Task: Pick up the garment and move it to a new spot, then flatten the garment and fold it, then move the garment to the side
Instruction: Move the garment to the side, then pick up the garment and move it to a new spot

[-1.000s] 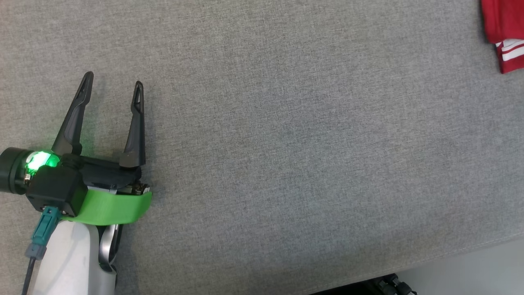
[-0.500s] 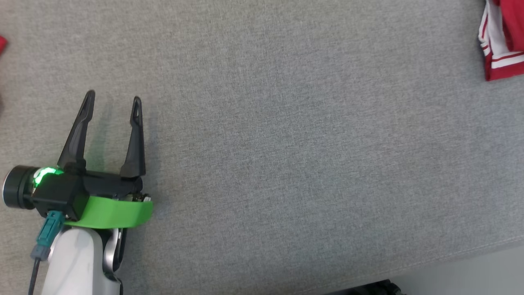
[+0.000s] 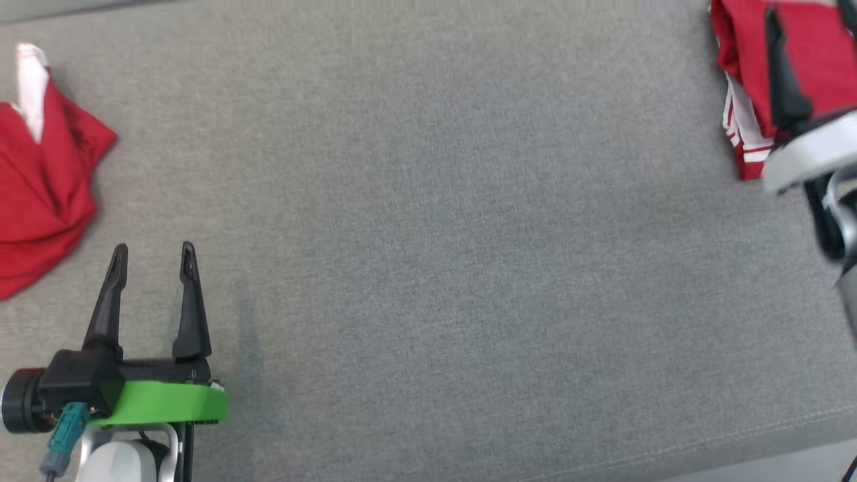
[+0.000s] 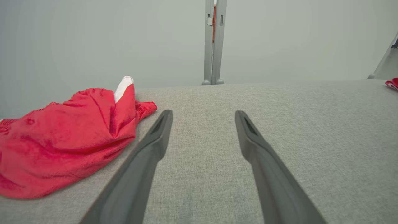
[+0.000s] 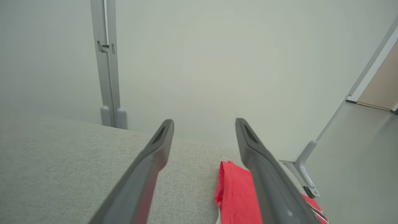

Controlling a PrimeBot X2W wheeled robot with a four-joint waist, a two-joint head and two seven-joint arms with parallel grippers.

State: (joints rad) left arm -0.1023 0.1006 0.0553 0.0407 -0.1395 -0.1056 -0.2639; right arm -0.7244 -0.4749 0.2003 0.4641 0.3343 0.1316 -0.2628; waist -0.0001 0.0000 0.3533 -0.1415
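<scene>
A crumpled red garment [image 3: 40,194] with a white patch lies at the far left of the grey cloth table [image 3: 435,234]; the left wrist view has the garment [image 4: 68,146] left of my fingers. My left gripper [image 3: 152,258] [image 4: 202,113] stands open and empty just right of it, not touching. At the top right lies a folded red garment with white stripes [image 3: 743,80] [image 5: 233,193]. My right gripper [image 3: 810,13] [image 5: 204,123] hangs over it, open, holding nothing; its right finger hides part of the cloth.
The table's front edge [image 3: 770,435] runs along the lower right. Behind the table stand a grey post [image 4: 214,43] and a pale wall. Bare floor [image 5: 357,155] lies beyond the table's right end.
The head camera has shifted, bringing the crumpled garment at the left and my right gripper at the right into the picture. The left gripper stays open.
</scene>
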